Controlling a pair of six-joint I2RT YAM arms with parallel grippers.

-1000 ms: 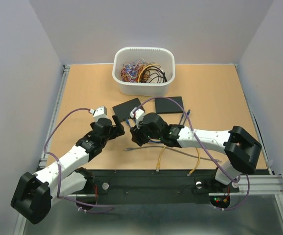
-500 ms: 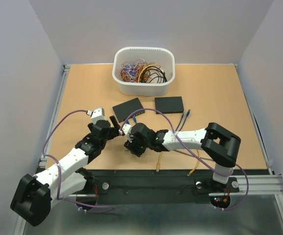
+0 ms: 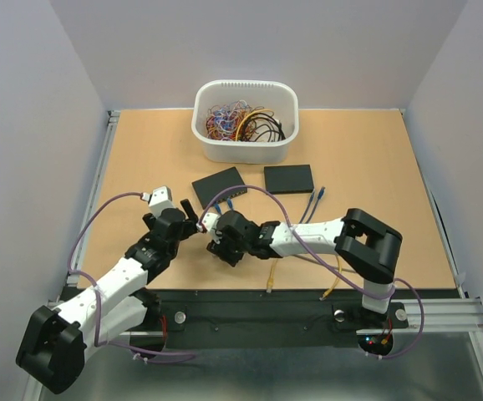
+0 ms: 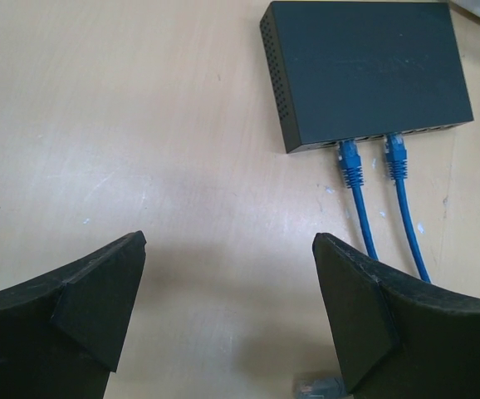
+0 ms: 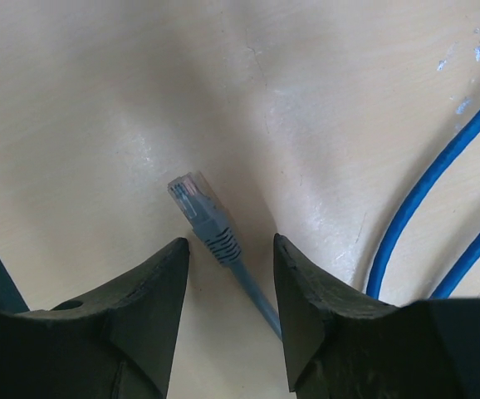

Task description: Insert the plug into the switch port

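Plug (image 3: 269, 286) and its thin grey cable (image 3: 272, 271) show in the right wrist view — the plug lies on the table (image 3: 141, 159); its clear tip is too small to make out. The right wrist camera finds this plug lying on the wood just ahead of the right gripper (image 5: 232, 274), whose fingers stand partly apart and grasp nothing, with 2 blue cables (image 5: 439, 208) curving at the right. The left wrist view shows the left gripper (image 4: 227, 283) spread wide and empty, and beyond it a black switch box (image 4: 364, 71) with 2 blue connectors (image 4: 350, 162) seated in its near edge — the remaining ports are hard to tell apart. A second box (image 3: 289, 178) and a white bin (image 3: 244, 146) of tangled wires appear in full only overhead.
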